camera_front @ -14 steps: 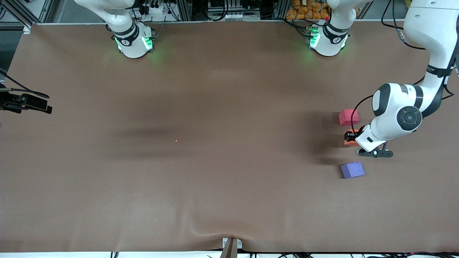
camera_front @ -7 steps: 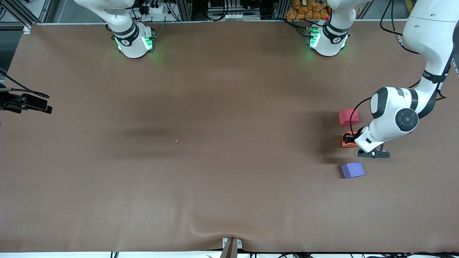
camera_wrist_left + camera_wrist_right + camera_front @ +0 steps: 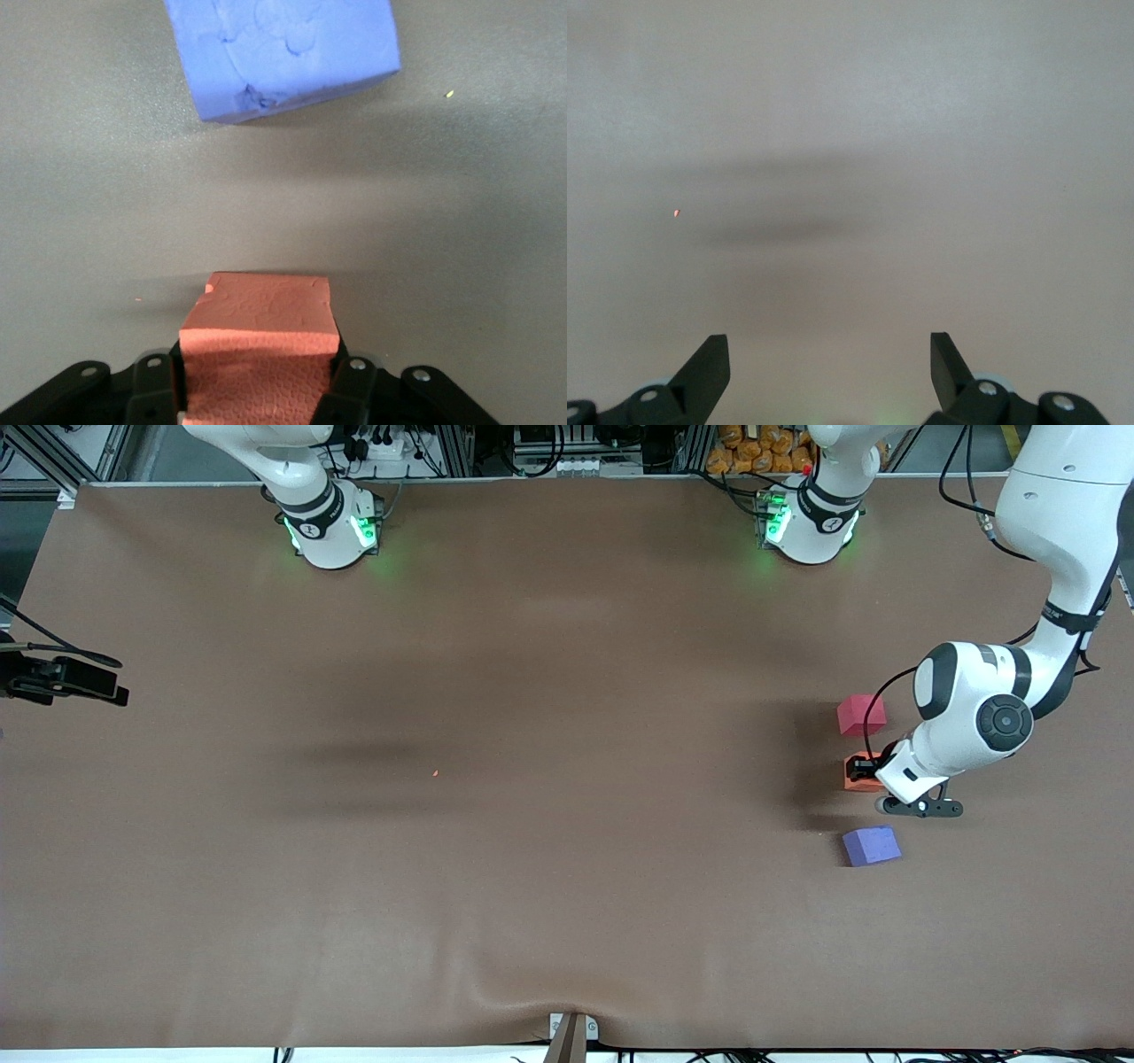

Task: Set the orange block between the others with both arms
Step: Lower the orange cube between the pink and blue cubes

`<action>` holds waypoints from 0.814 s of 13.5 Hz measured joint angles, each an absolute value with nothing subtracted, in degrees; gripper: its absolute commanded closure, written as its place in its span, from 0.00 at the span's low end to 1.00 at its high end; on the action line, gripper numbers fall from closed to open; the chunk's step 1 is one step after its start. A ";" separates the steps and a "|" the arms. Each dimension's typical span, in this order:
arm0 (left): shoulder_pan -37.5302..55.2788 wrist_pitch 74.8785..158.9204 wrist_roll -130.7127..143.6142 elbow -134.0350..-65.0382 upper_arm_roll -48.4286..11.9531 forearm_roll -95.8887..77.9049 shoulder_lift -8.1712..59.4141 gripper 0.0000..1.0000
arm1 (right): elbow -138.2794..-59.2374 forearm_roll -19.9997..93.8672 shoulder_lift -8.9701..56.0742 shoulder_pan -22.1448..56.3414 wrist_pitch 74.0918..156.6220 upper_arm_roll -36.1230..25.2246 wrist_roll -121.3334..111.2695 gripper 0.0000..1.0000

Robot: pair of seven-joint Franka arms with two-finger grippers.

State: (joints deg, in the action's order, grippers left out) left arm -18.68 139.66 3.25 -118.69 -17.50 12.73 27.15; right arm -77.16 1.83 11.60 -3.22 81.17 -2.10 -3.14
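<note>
The orange block point(image 3: 856, 776) is pinched in my left gripper point(image 3: 863, 770), which is shut on its two sides, low over the brown mat. It sits in the gap between the pinkish-red cube point(image 3: 859, 715), farther from the front camera, and the purple-blue cube point(image 3: 872, 845), nearer to it. In the left wrist view the orange block point(image 3: 261, 336) fills the space between the fingers of the left gripper point(image 3: 260, 381), with the purple-blue cube point(image 3: 283, 53) a short way off. The right gripper point(image 3: 830, 359) is open over bare mat, holding nothing; it shows at the left edge of the front view.
A tiny orange speck point(image 3: 436, 772) lies mid-table, and the right wrist view shows the speck point(image 3: 676, 212) too. The black right gripper juts in at the right arm's end. The mat point(image 3: 567, 921) wrinkles near its front edge.
The left arm has shifted slightly, bringing the orange block a little lower and closer to the line between the two cubes. The right gripper has not moved.
</note>
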 measured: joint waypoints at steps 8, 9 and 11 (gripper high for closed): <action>-18.68 139.85 3.35 -117.56 -17.37 12.73 27.45 0.00 | -75.64 1.69 10.33 -3.34 78.77 -2.61 -3.11 0.00; -18.68 139.85 3.35 -117.25 -17.30 12.73 27.53 0.00 | -75.41 1.63 10.10 -3.37 78.32 -2.71 -3.11 0.00; -18.69 139.85 3.36 -116.91 -17.28 12.73 27.63 0.00 | -75.39 1.01 9.94 -3.37 78.14 -2.76 -3.11 0.00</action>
